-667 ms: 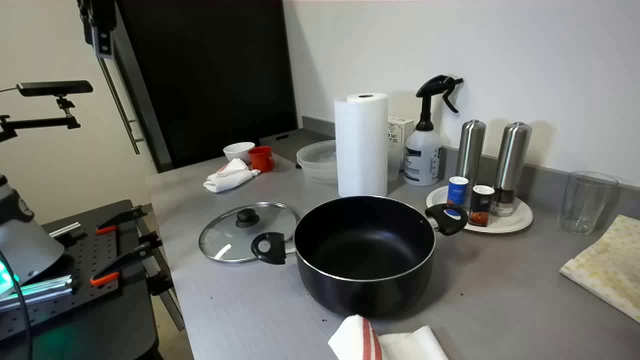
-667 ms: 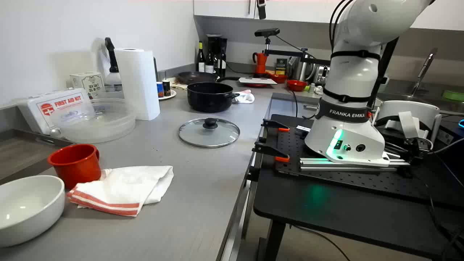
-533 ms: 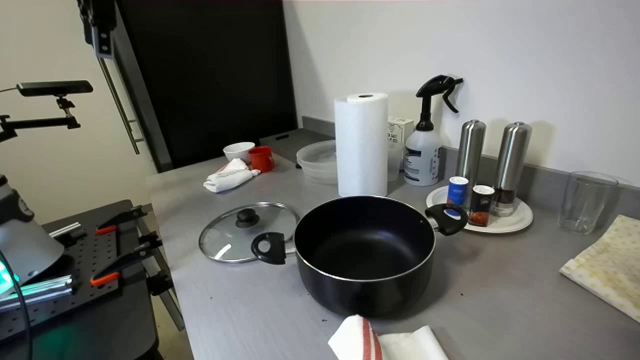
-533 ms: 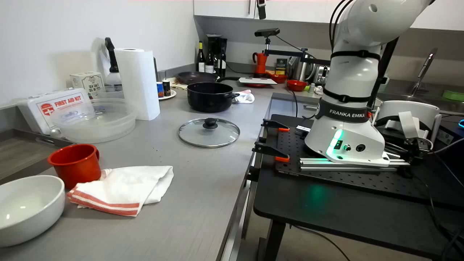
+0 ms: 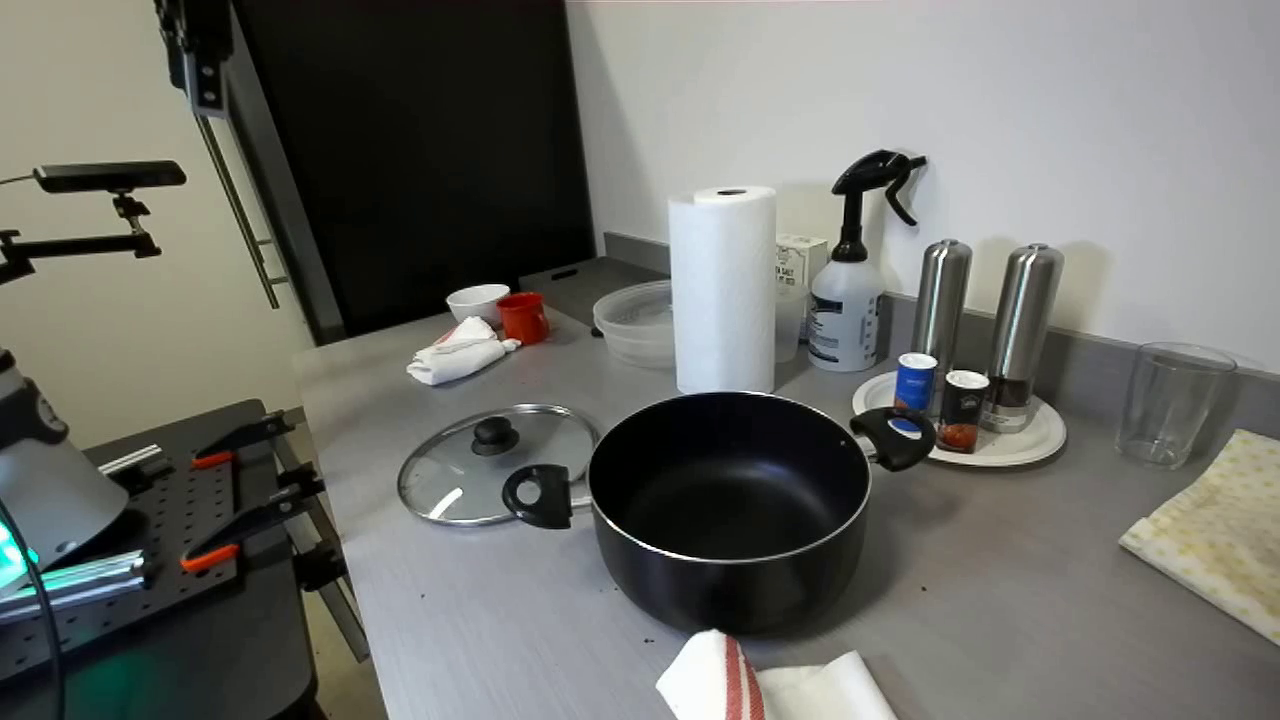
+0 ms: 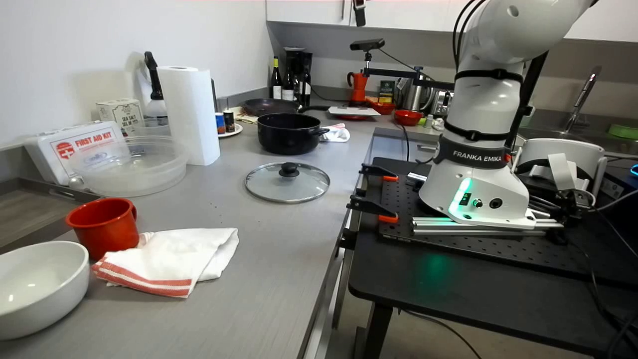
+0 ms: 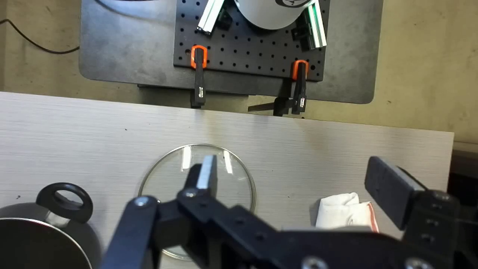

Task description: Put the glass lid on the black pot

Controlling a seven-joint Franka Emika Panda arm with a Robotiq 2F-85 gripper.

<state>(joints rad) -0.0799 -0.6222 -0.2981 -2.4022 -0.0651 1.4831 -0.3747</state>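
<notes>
Picking up at the left in an exterior view with the robot base (image 5: pixel 75 490) on its dark table (image 5: pixel 220 650). Looking up now, to the gripper (image 7: pixel 300 181): poised high, with jaws spread wide apart in the wrist view. Swinging right and far along the counter (image 5: pixel 470 610), finding the folded towel (image 5: pixel 460 355), the white bowl (image 5: pixel 478 302) and the red mug (image 5: pixel 525 320) close together. Back near, and right on to the glass lid (image 5: pixel 465 470)! Lying flat on the counter, knob side up, left of the black pot (image 5: pixel 735 590), yet clearly apart from it in the wrist view. Over to that pot: standing upright, uncovered, with dark interior on show. Passing the paper towel roll (image 5: pixel 725 300) on the far side, the striped cloth (image 5: pixel 810 695) on the near. Then right again, catching the spray bottle (image 5: pixel 845 315), and the white plate (image 5: pixel 1045 437) bearing two steel grinders (image 5: pixel 1030 310) and two small shakers (image 5: pixel 963 412). Reaching the right edge: meeting the clear tumbler (image 5: pixel 1175 410) and, nearer, the yellow-patterned cloth (image 5: pixel 1220 540).
</notes>
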